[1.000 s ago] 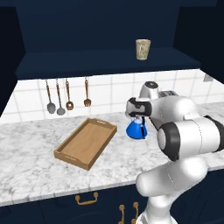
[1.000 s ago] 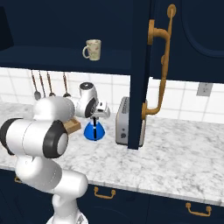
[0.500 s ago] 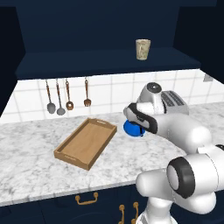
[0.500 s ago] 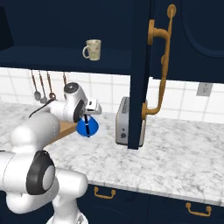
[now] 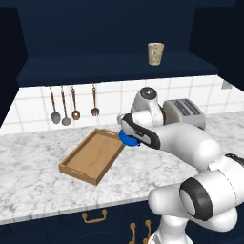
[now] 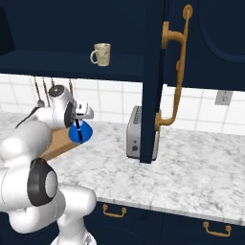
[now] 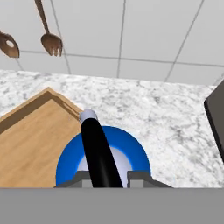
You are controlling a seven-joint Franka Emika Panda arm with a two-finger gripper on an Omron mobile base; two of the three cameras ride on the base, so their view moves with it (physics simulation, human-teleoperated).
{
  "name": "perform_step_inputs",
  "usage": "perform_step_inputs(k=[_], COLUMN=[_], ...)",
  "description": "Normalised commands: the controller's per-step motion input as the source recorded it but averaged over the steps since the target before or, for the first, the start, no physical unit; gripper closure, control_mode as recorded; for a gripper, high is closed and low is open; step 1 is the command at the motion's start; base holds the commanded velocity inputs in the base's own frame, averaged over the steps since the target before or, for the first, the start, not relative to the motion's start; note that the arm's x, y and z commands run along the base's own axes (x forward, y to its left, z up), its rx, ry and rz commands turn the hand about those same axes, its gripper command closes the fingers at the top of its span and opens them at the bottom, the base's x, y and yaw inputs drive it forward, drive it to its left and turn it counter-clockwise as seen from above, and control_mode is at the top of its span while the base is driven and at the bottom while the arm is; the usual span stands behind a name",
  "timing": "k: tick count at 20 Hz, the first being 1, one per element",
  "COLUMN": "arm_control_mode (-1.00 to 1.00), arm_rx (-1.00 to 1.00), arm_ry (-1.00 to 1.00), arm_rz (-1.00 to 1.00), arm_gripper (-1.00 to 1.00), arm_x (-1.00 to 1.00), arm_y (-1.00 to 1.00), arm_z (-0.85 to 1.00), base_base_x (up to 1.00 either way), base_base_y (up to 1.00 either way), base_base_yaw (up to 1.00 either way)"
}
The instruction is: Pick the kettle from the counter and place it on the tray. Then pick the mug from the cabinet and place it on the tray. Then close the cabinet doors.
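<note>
Over tray's (image 5: 90, 156) near corner, gripper (image 7: 105, 177) clamping kettle (image 7: 103, 158) handle; tray's long axis stretching leftward, away from toaster (image 6: 141, 134).

No legible text, label, brand, number or sign anywhere

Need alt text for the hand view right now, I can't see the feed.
Looking down the claw, shut on the black arched handle of the blue kettle, which hangs partly over the near corner of the wooden tray. Beyond lie the marbled counter, white wall tiles and two hanging utensils.
</note>
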Motion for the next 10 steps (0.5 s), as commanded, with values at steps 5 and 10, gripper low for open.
perform_step_inputs(k=[5, 10], arm_control_mode=[-1.00, -1.00], arm_rx=[0.00, 0.00], arm_ry=[0.05, 0.02], arm_rz=[0.05, 0.03], arm_gripper=[1.00, 1.00], arm_x=[0.17, 0.27], arm_y=[0.81, 0.50], arm_z=[0.00, -0.11], base_base_x=[0.00, 0.00], base_base_y=[0.00, 0.00], base_base_yaw=[0.00, 0.00])
